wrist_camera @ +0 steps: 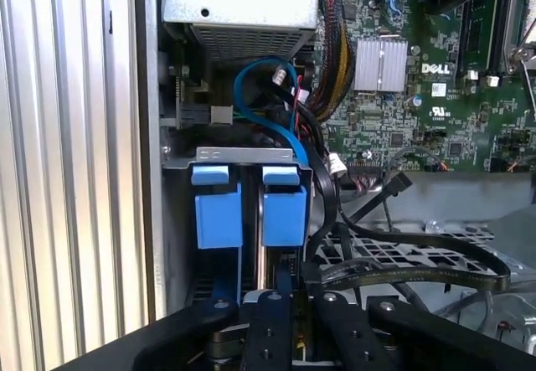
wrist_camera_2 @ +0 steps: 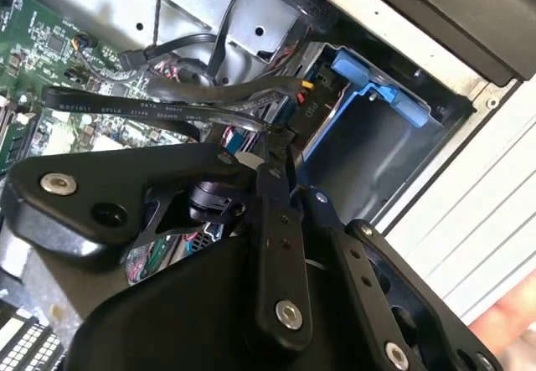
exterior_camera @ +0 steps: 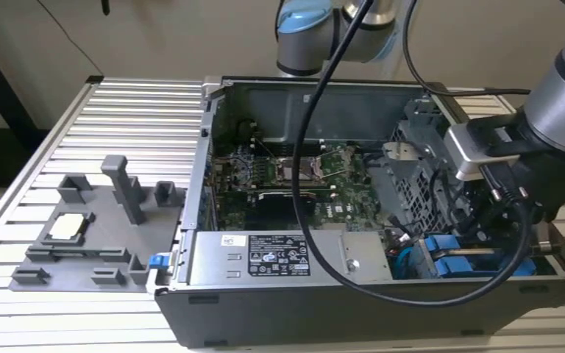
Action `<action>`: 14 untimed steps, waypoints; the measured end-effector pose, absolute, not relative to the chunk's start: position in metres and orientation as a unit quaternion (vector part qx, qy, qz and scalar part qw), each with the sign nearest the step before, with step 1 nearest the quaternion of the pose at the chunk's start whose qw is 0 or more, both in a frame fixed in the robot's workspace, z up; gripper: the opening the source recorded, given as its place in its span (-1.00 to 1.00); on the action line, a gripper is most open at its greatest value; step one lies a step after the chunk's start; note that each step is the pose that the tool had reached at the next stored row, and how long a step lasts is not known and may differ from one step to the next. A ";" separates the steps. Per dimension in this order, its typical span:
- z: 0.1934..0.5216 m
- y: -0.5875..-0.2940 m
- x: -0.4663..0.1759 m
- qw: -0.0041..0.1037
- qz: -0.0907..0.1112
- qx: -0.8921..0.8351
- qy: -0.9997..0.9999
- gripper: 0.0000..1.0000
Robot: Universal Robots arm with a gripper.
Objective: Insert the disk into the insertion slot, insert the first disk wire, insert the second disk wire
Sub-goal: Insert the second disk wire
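the gripper (wrist_camera: 289, 291) hovers just beside the disk (wrist_camera: 283, 212) seated in the insertion slot (wrist_camera: 243, 155).

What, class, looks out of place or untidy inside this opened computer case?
Nothing looks damaged or spilled. Loose flat black cables lie draped across the perforated cage wall beside the blue carriers, near the gripper.

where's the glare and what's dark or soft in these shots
Exterior view: even light, mild sheen on the ribbed aluminium table; the case interior around the blue plastic drive carriers sits in shadow. First wrist view: the ribbed table is washed bright, the green motherboard crisp. Second wrist view: the black pincer linkage looms close, dark and soft.
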State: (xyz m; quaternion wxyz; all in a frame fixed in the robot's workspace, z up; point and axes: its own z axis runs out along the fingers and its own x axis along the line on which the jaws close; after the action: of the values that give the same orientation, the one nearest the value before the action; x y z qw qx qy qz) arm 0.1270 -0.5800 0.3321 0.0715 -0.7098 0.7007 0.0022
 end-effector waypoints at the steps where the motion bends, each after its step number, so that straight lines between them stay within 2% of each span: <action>1: 0.332 -0.580 0.127 0.071 0.002 -0.710 0.701 -0.65; 2: 0.332 -0.580 0.127 0.071 0.002 -0.710 0.701 -0.53; 14: 0.373 -0.580 0.127 0.071 0.002 -0.710 0.701 -0.53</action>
State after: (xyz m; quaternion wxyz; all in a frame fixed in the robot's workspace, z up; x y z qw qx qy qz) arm 0.1269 -0.5801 0.3726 0.0708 -0.7098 0.7008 0.0015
